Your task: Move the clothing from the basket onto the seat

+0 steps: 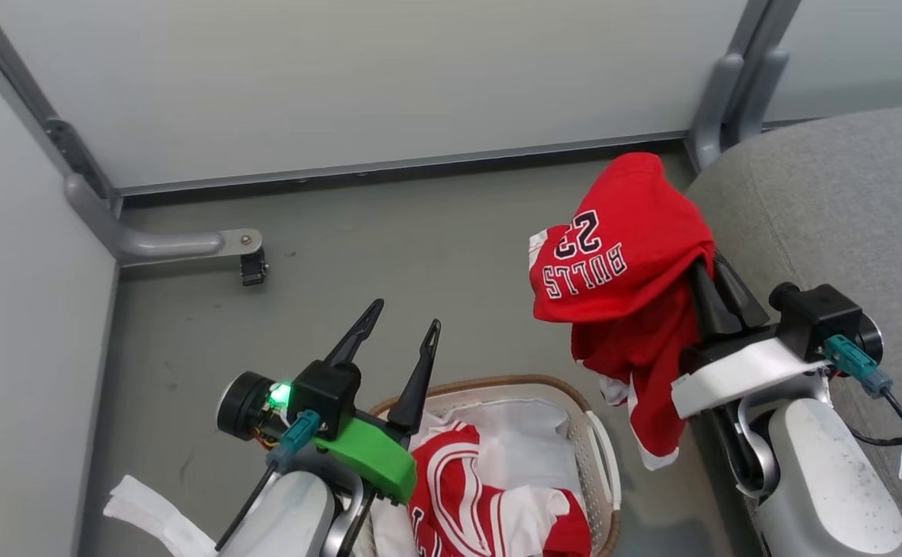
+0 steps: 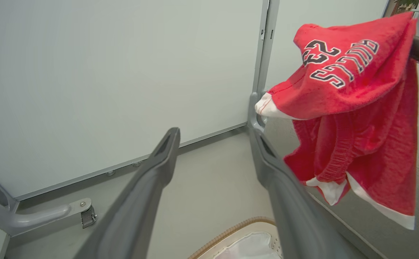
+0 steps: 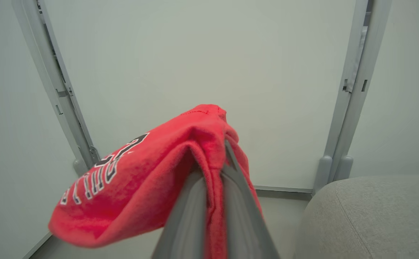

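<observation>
Beside the edge of the fabric seat (image 1: 830,193), the right gripper (image 1: 714,271) pinches soft red shorts (image 1: 621,255) hanging lengthwise downward; the left gripper (image 1: 406,317) stands wide above the perforated oval basket (image 1: 602,456).

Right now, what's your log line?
right jaws: shut on red shorts, beside seat | left jaws: open | basket: red clothes inside

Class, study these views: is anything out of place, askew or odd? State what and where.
One thing: a crumpled white strip seems to hang from the left arm, left of the basket; what it is cannot be told. The red garment hanging from the shut right gripper, short of the seat, is merely mid-transfer.
</observation>
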